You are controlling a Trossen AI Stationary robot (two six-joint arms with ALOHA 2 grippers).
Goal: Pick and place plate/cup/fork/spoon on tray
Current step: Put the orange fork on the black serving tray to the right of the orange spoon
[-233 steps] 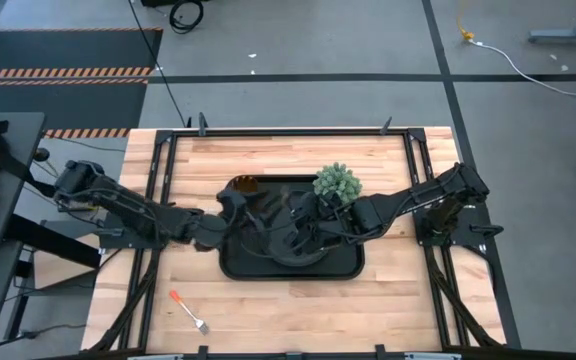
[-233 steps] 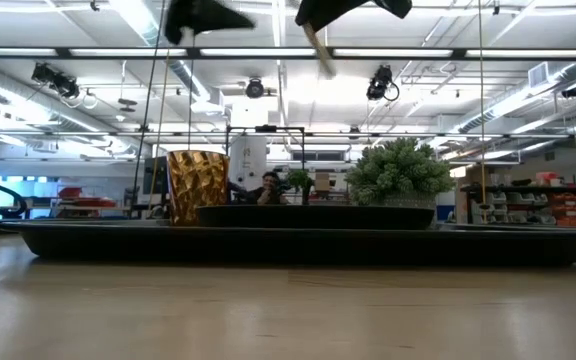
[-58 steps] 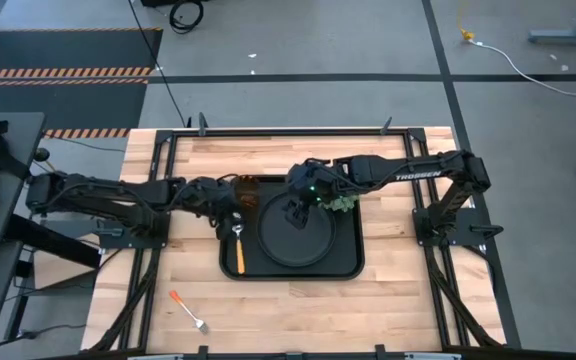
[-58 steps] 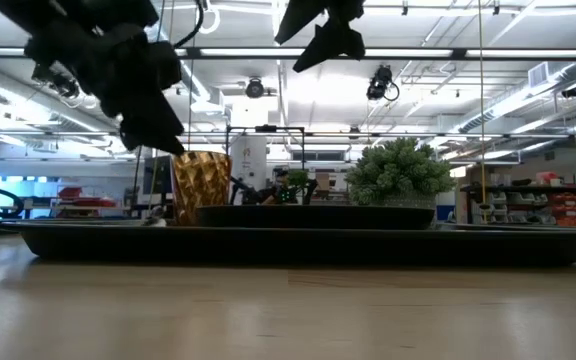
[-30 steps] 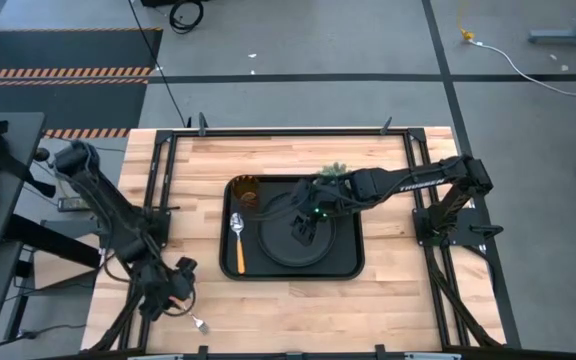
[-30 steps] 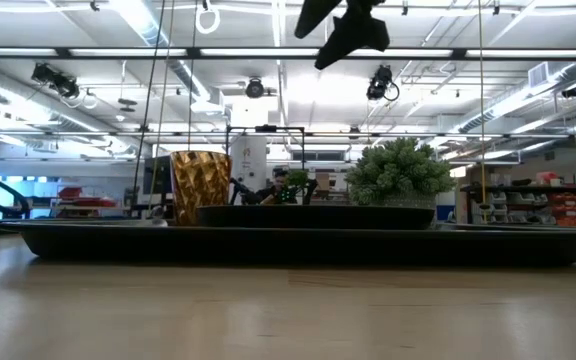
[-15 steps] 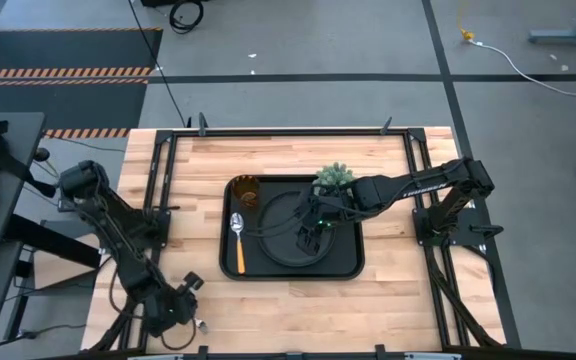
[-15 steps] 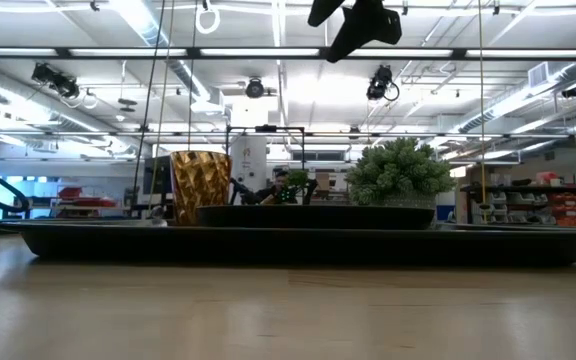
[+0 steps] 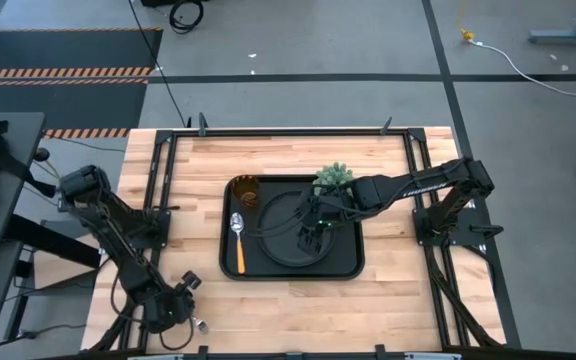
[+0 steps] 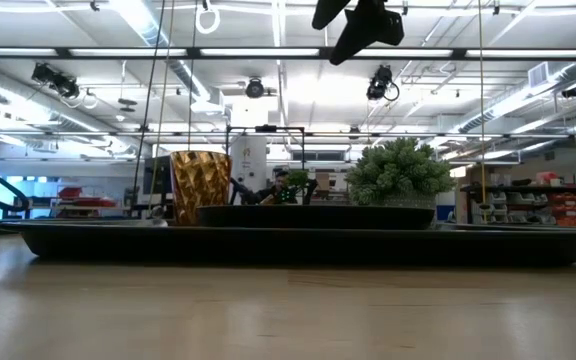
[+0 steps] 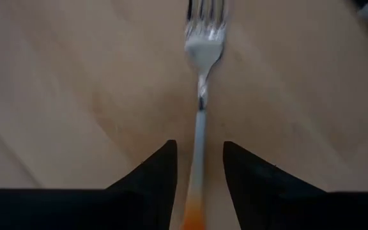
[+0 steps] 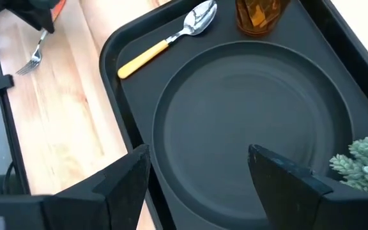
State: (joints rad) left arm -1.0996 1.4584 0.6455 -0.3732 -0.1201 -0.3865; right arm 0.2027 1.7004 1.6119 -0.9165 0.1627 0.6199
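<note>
- Big black tray (image 9: 345, 262) sits mid-counter (image 9: 398, 295), and it's carrying the round plate (image 9: 293, 225), the spoon (image 9: 237, 240) along its left rim, the amber cup (image 9: 246, 189) in the far left corner and a green plant ball (image 9: 334, 178) in the far right corner.
- Right hand (image 9: 311, 236) hovers over the plate, fingers spread wide, nothing in them.
- Left hand (image 9: 180, 308) is low at the counter's near-left edge, fingers narrowly straddling the fork (image 11: 200, 96) without clamping it; bare wood all around.

Plate (image 9: 295, 231), cup (image 9: 247, 188), spoon (image 9: 237, 240) on tray (image 9: 353, 268).
</note>
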